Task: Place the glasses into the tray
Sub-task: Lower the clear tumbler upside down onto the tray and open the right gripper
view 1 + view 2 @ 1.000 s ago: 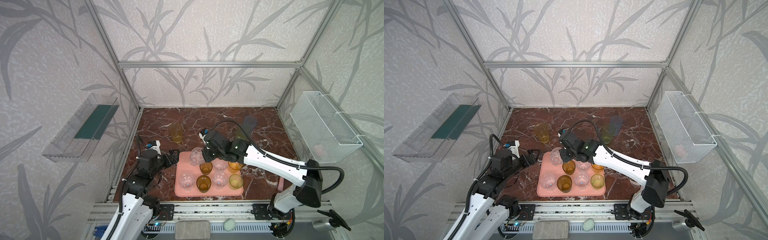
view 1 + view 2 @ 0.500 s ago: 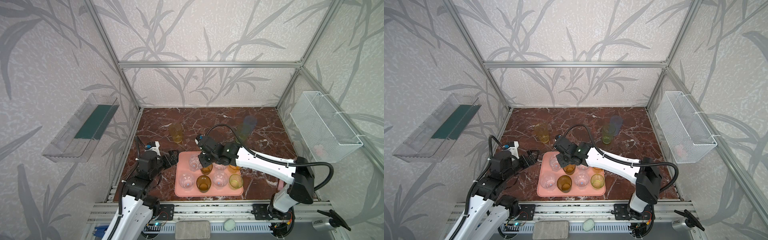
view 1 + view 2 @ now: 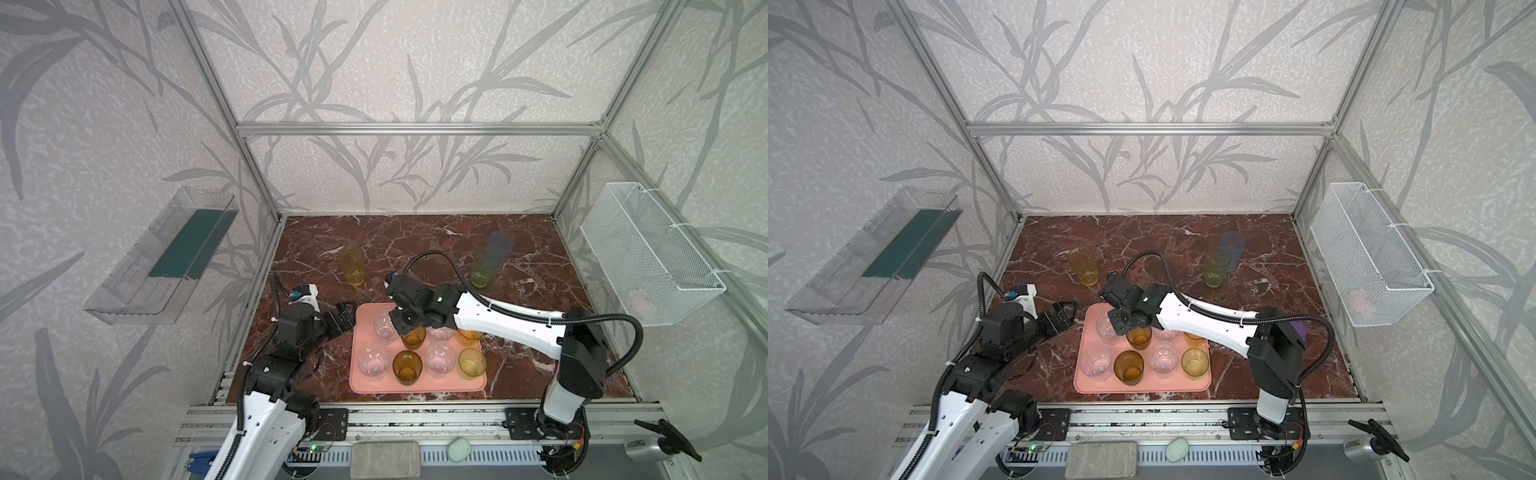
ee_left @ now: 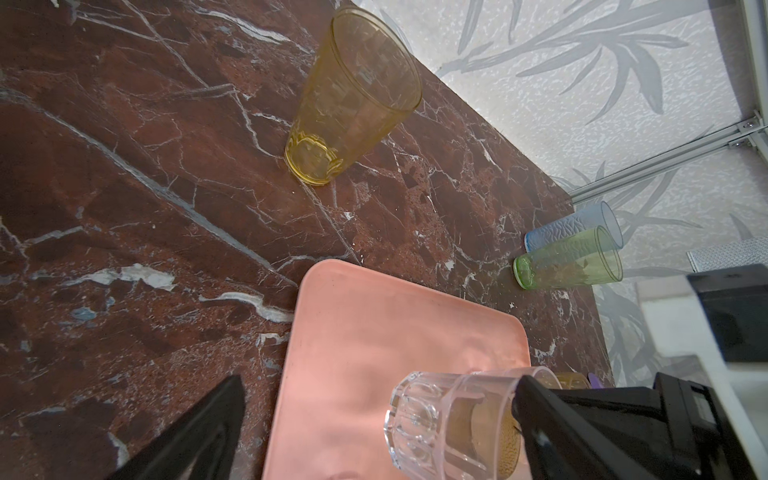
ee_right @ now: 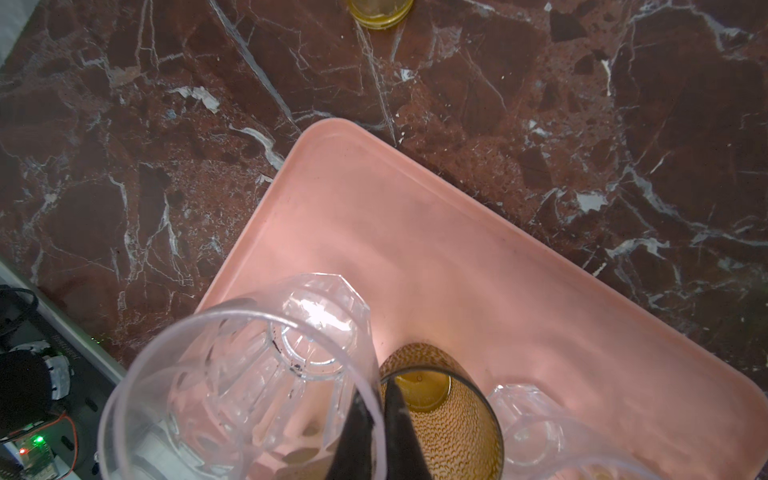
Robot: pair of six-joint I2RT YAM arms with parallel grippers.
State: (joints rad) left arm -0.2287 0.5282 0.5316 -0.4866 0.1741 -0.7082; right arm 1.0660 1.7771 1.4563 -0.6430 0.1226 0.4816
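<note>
Left of centre in both top views, the right gripper (image 3: pixel 402 332) pinches the rim of a clear glass (image 3: pixel 384 328) being lowered upright over the tray's (image 3: pixel 415 386) upper-left corner, just beside an amber glass (image 3: pixel 412 340), while the left gripper (image 3: pixel 344 319) hangs spread just left of the tray.

Glasses, 11 tot.: short clear tumbler (image 3: pixel 374 361) x4, short amber tumbler (image 3: pixel 408 368) x2, short orange tumbler (image 3: pixel 469 335) x1 (partly hidden), short yellow-green tumbler (image 3: pixel 472 362) x1, tall yellow tumbler (image 3: pixel 352 266) x1, tall green tumbler (image 3: pixel 482 270) x1, tall blue-purple tumbler (image 3: pixel 500 244) x1. Pink tray (image 3: pixel 440 385) x1. Clear wall bin (image 3: pixel 162 257) x1, white wire basket (image 3: pixel 648 257) x1. Robot arm (image 3: pixel 511 324) x2.
</note>
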